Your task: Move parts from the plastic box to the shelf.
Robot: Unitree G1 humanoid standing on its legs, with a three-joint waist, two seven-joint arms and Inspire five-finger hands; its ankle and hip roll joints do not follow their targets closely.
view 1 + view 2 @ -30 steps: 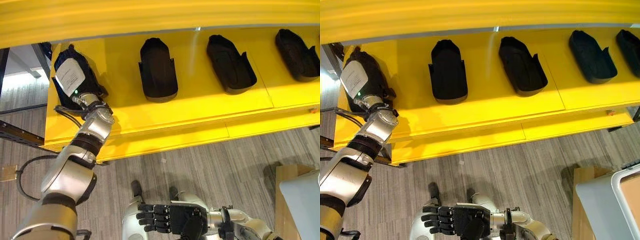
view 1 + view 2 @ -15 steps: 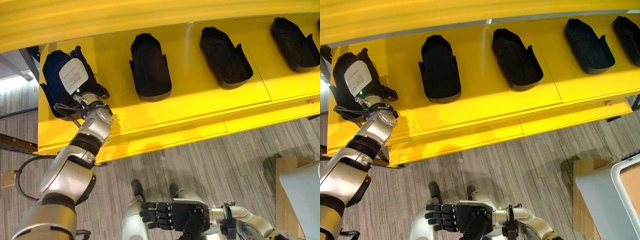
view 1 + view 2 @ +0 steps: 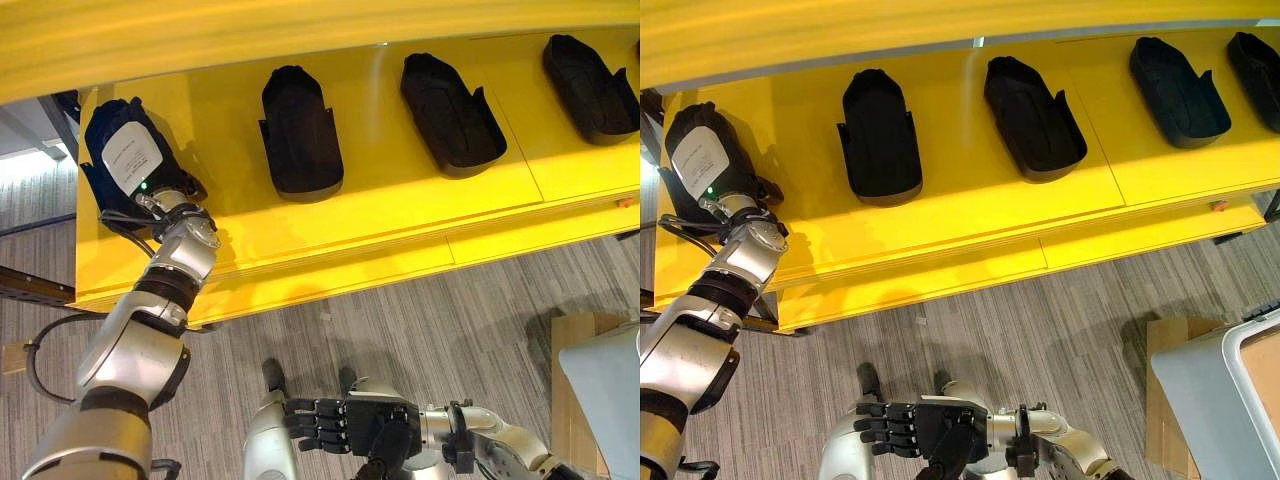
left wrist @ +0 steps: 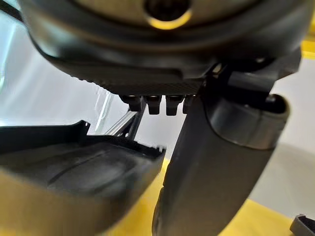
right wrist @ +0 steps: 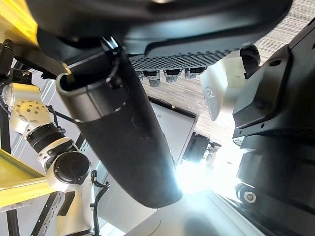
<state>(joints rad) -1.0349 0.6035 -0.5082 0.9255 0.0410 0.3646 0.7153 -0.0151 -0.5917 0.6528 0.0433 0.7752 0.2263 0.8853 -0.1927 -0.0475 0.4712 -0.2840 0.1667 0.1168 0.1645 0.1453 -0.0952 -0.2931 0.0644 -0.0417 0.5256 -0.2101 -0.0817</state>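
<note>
The left hand reaches up onto the yellow shelf at its left end, resting over a black part that lies there flat on the shelf surface. From the head views the back of the hand covers most of that part, and whether the fingers curl round it or lie straight cannot be told; in the left wrist view the thumb stands straight beside the part's dark moulded edge, apart from it, and only the fingertips show. To the right of this hand, a second black part sits on the same shelf, near but clear of it, and further right lie a third part and a fourth part, well apart from the hand. The right hand hangs low over the grey floor, palm inward, its fingers straight and relaxed and holding nothing. Off to the right of that hand, a grey plastic box stands next to a brown cardboard box.
</note>
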